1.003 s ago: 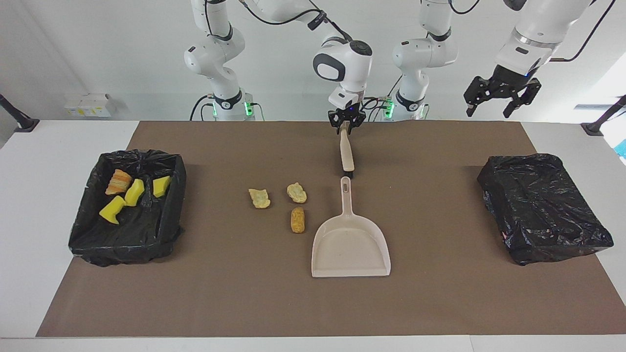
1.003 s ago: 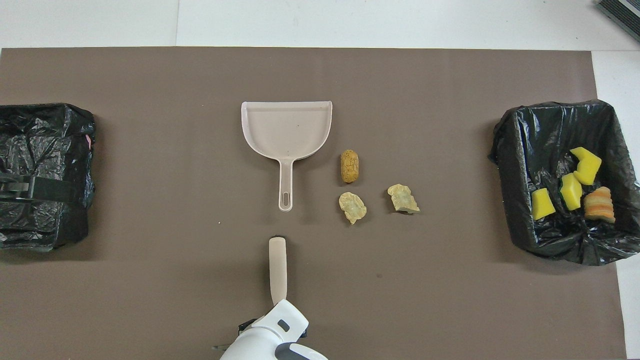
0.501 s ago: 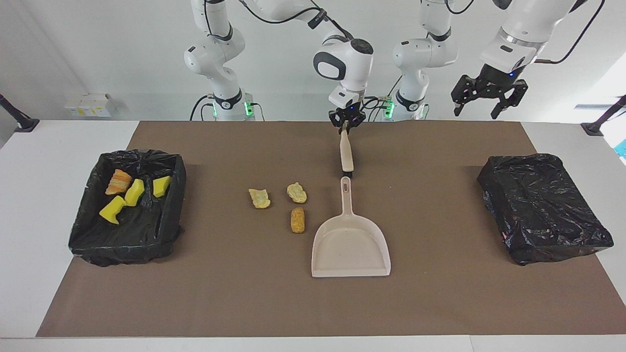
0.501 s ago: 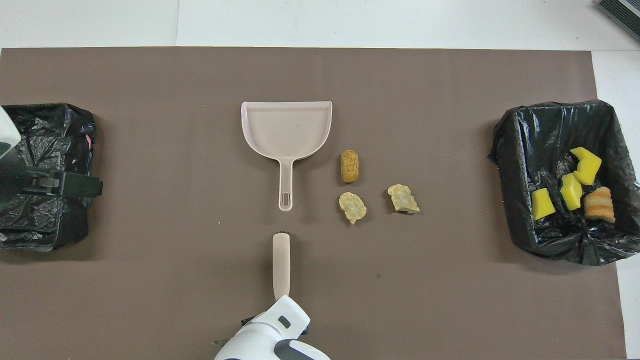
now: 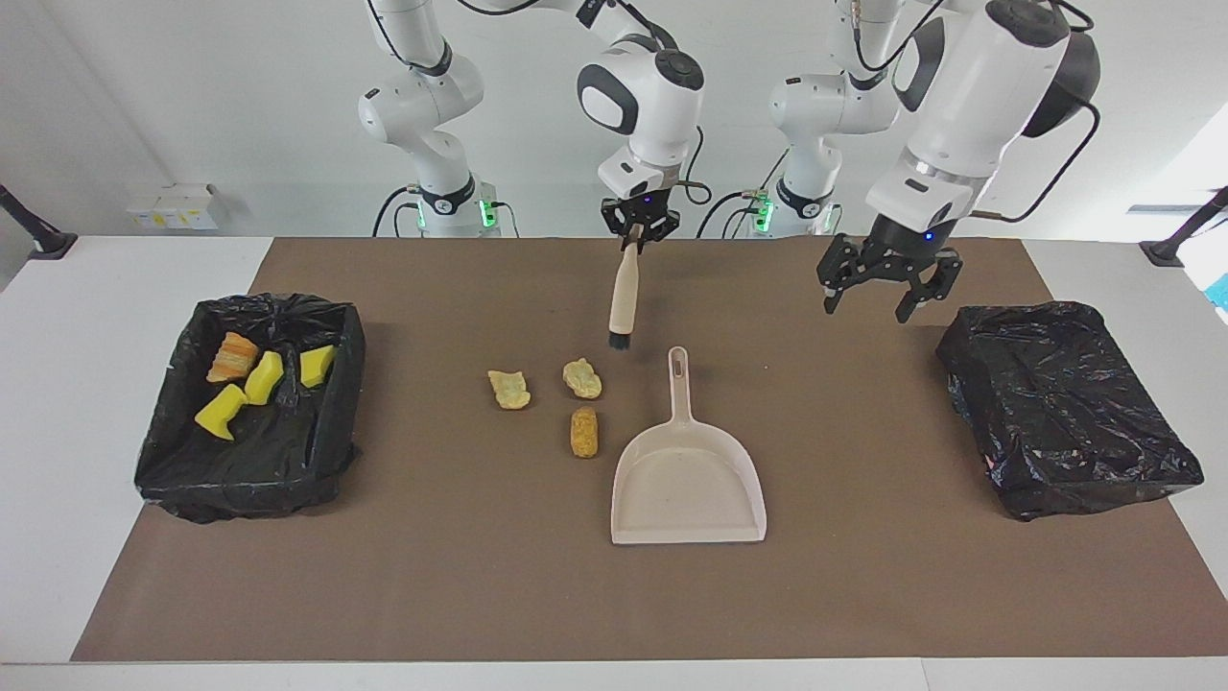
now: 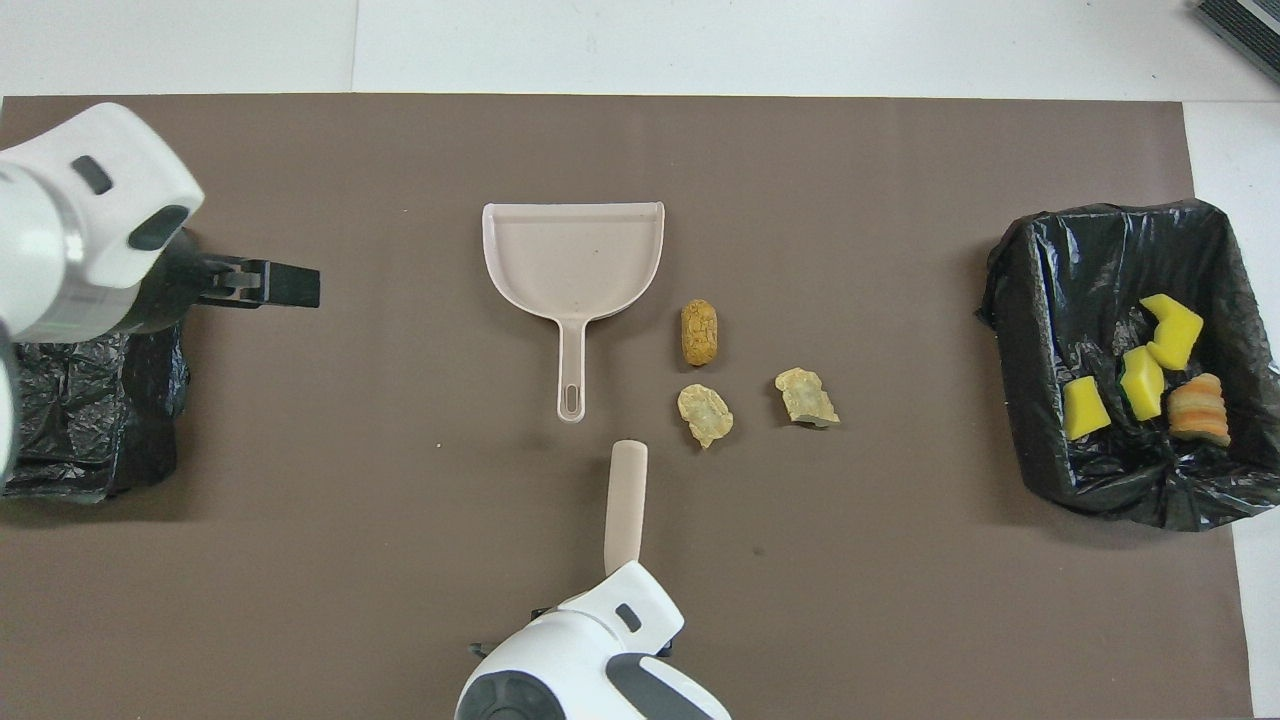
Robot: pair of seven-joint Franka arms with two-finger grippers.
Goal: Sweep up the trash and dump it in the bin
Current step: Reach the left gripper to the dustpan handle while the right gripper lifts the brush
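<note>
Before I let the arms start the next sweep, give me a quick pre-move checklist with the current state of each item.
1. Brush gripped by right tool: ok, shut on the handle, bristles hanging down.
2. Left tool open for the dustpan: ok, but it hovers over bare mat and has not reached the handle.
3. Dustpan empty: ok.
4. Trash left to sweep: not ok, three tan lumps lie on the mat beside the dustpan.
5. Open bin at the right arm's end ready: ok, holds three yellow pieces and one orange lump.
6. Brush bristles touching mat: cannot tell.
</note>
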